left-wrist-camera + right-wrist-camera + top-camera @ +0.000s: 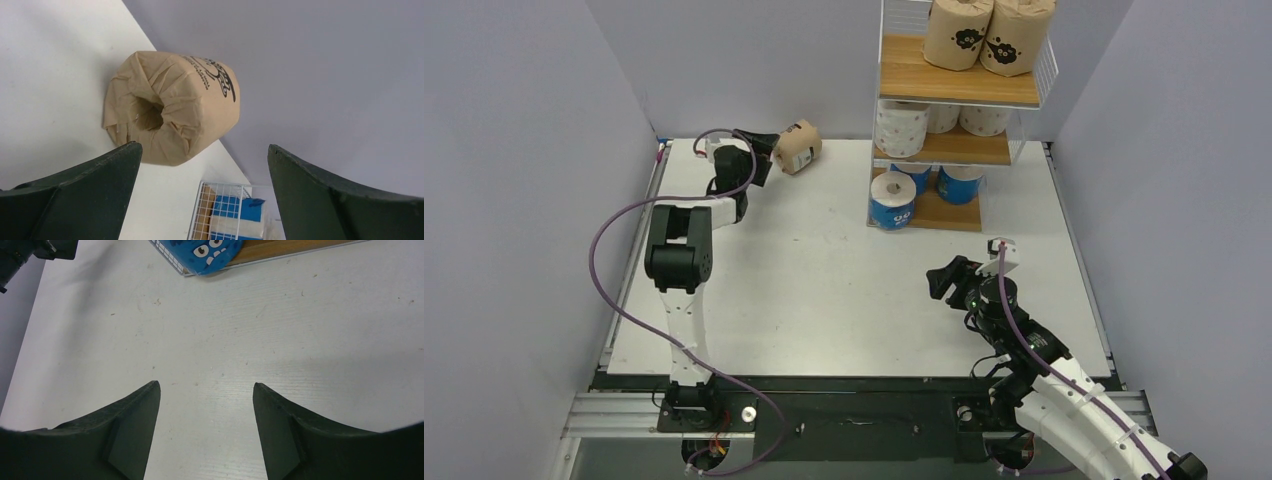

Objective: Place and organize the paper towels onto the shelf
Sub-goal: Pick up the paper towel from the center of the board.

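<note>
While hovering left claw (pixel 204 147) wide open just before brown roll (pixel 170 107) (lying on side at far-left counter (pixel 824 260), well apart from shelf (pixel 904 70)), judging it light, soft, crushable; aiming across wrapped sides, not hollow core. Holding right claw (pixel 206 385) open, empty, above counter.

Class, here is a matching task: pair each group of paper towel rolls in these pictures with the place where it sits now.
Things:
1. brown pair
2. white dotted rolls
3. blue-and-white rolls
4. lone brown roll

Places:
A. bottom board of the shelf
B. on the table, in front of the open left hand
C. top board
D. middle board

Pairs: 1-C, 2-D, 3-A, 4-B
</note>
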